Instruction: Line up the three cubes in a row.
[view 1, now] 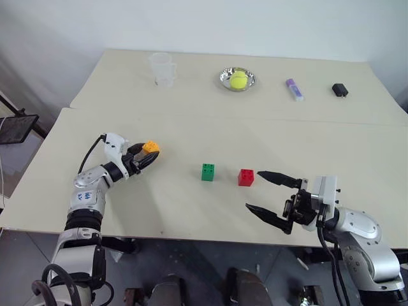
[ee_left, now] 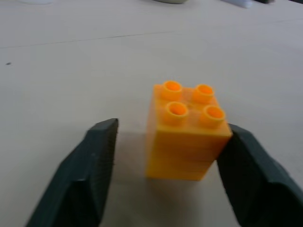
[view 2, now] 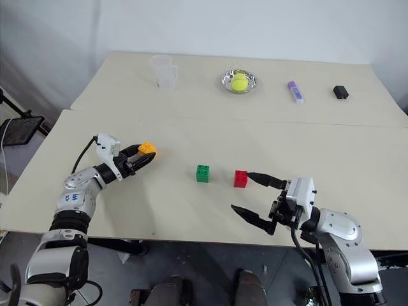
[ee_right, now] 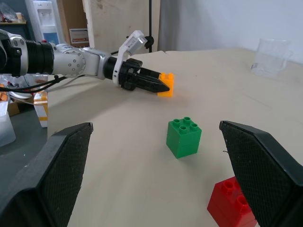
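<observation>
The orange cube (view 1: 151,146) stands upright on the near table at the left, studs up. My left gripper (view 1: 149,155) lies level around it, open: in the left wrist view one finger (ee_left: 251,175) touches the cube's side, and the other finger (ee_left: 90,170) stands a small gap away from the orange cube (ee_left: 187,132). The green cube (view 1: 208,172) and the red cube (view 1: 246,177) sit side by side in the middle of the table, a short gap between them. My right gripper (view 1: 253,190) hovers just right of and nearer than the red cube, open wide and holding nothing.
On the far table stand a clear plastic cup (view 1: 163,68), a metal dish (view 1: 224,78) holding a yellow-green tennis ball (view 1: 238,80), a purple-and-white tube (view 1: 294,89) and a small black box (view 1: 340,90). A seam divides the two tables. The near table's front edge (view 1: 191,236) runs under both arms.
</observation>
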